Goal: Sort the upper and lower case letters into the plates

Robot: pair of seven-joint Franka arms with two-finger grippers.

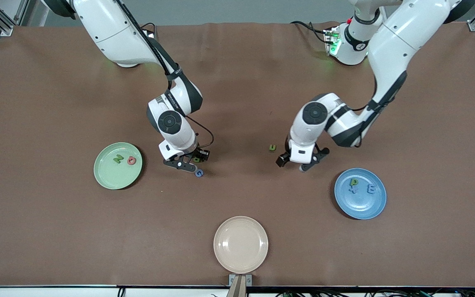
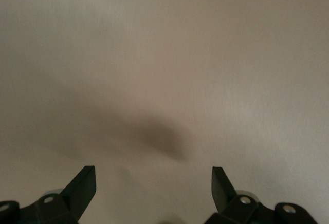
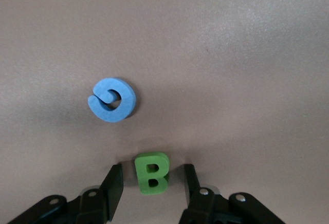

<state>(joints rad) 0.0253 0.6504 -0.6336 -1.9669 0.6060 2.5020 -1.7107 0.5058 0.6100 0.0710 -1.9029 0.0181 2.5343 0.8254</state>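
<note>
The brown table (image 1: 56, 103) carries three plates. The beige plate (image 1: 241, 244) sits nearest the front camera, midway along the table. The mint green plate (image 1: 118, 166) lies toward the right arm's end and holds a green N (image 1: 118, 159) and a pinkish-red O (image 1: 132, 160) side by side. The blue plate (image 1: 360, 193) lies toward the left arm's end and holds a green p (image 1: 354, 181), a blue m (image 1: 371, 189) and a small blue letter (image 1: 351, 190), likely the x, just beside the p.

The right pincer (image 1: 191, 161) is low over the table between the green plate and the table's middle. Its jaws stand part open around the green B (image 3: 152, 172), one finger on each side with a small gap to each, the letter lying flat on the table. The blue G (image 3: 113, 99) lies on the table near the B, a little nearer the front camera.

The left pincer (image 1: 299, 161) hangs low over bare table, between the middle and the blue plate, its jaws spread wide with nothing between them. The green n (image 1: 272, 147) lies on the table near it, toward the middle and a little farther from the front camera.
</note>
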